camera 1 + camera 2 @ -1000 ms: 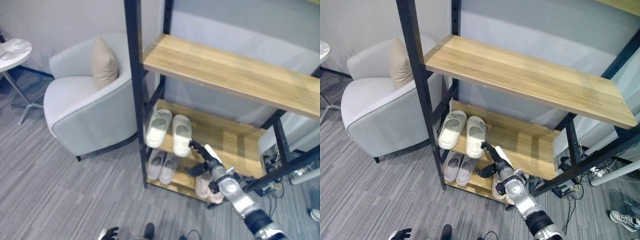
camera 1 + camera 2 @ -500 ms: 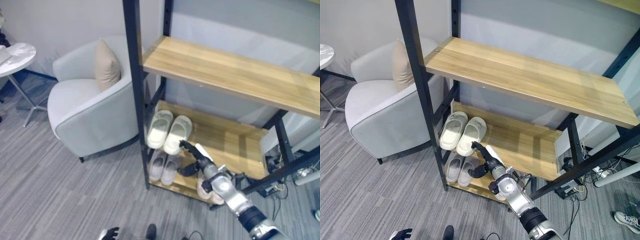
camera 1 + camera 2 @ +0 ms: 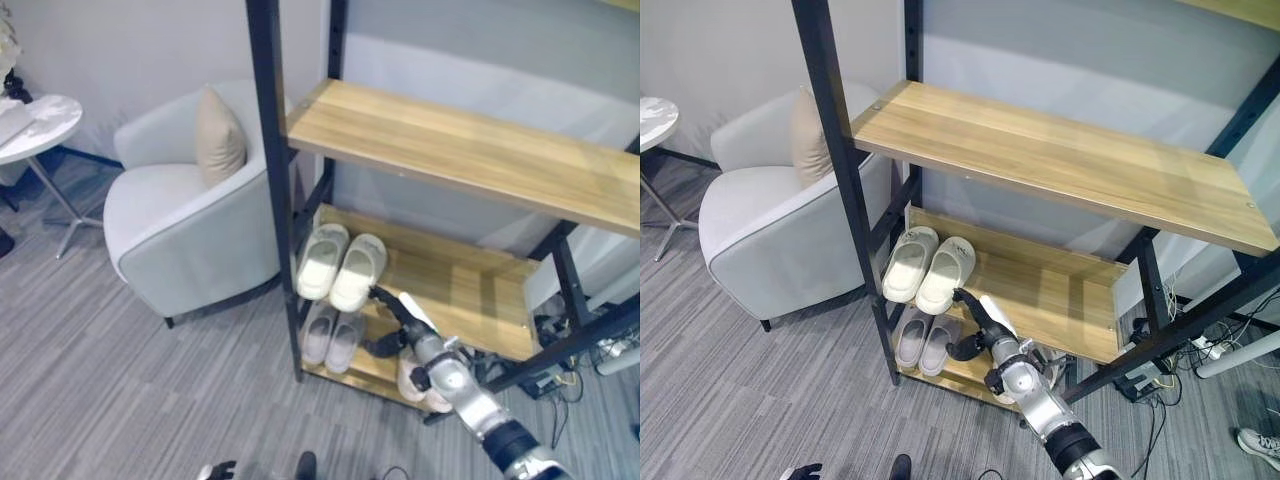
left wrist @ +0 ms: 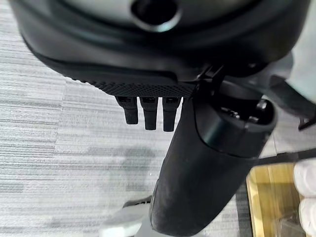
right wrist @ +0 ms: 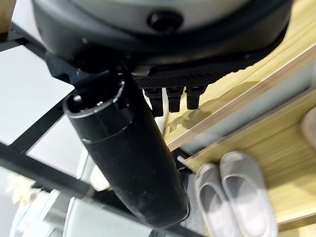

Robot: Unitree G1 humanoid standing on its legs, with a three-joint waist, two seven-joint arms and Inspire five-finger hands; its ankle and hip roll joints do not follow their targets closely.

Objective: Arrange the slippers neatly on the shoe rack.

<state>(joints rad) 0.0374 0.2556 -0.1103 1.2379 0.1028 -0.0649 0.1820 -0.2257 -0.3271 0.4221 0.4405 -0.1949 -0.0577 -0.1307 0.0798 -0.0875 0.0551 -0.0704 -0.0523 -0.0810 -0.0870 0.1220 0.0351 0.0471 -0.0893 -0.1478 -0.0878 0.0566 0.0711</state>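
A cream pair of slippers point(image 3: 340, 266) lies at the left end of the rack's middle shelf point(image 3: 455, 285), the right one angled with its near end against the left one. My right hand point(image 3: 402, 312) is open, its straight fingers reaching to just right of that slipper's near end; I cannot tell if they touch it. A grey pair point(image 3: 331, 336) sits on the bottom shelf below, also seen as the grey pair point(image 5: 237, 195). A pinkish slipper point(image 3: 414, 383) lies further right on the bottom shelf, partly hidden by my arm. My left hand point(image 4: 145, 111) hangs open over the floor.
The rack's black front post point(image 3: 272, 180) stands just left of the slippers, under a wide wooden upper shelf point(image 3: 470, 152). A grey armchair point(image 3: 170, 225) with a beige cushion point(image 3: 220, 135) stands left of the rack, and a round white side table point(image 3: 35, 112) further left.
The right cream slipper's near end has swung left against its mate, pushed by my right hand. The hand has since eased slightly right. The camera has shifted a little.
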